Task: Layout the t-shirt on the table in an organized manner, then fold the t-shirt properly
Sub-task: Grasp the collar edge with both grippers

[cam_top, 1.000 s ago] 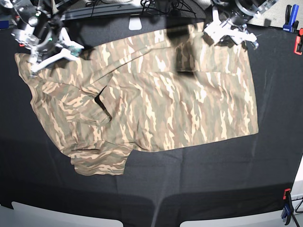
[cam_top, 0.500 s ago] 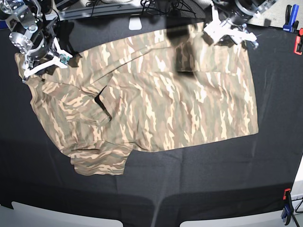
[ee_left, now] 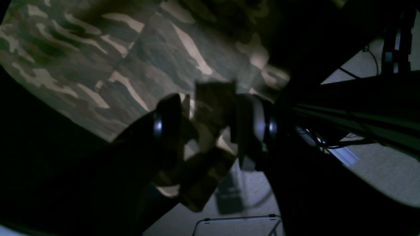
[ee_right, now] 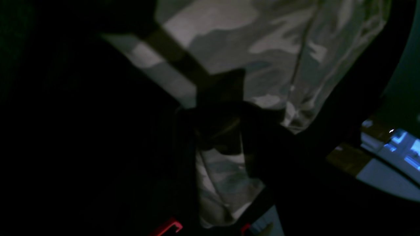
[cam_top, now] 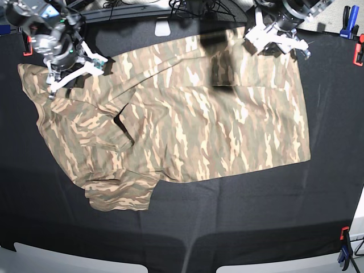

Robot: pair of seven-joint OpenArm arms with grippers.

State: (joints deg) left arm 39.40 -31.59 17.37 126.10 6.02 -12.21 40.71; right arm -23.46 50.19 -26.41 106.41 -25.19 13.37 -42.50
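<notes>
Can see one shirt spread over the table, from ten o'clock through centre to three, creased toward eight. Can count two grippers above its far edge: left gripper at one o'clock, right gripper at ten, both with jaws parted. Can spot clamps at the right: two near two o'clock, one at four.

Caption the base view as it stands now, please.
Two open grippers, left and right, over a rumpled camouflage shirt.
</notes>
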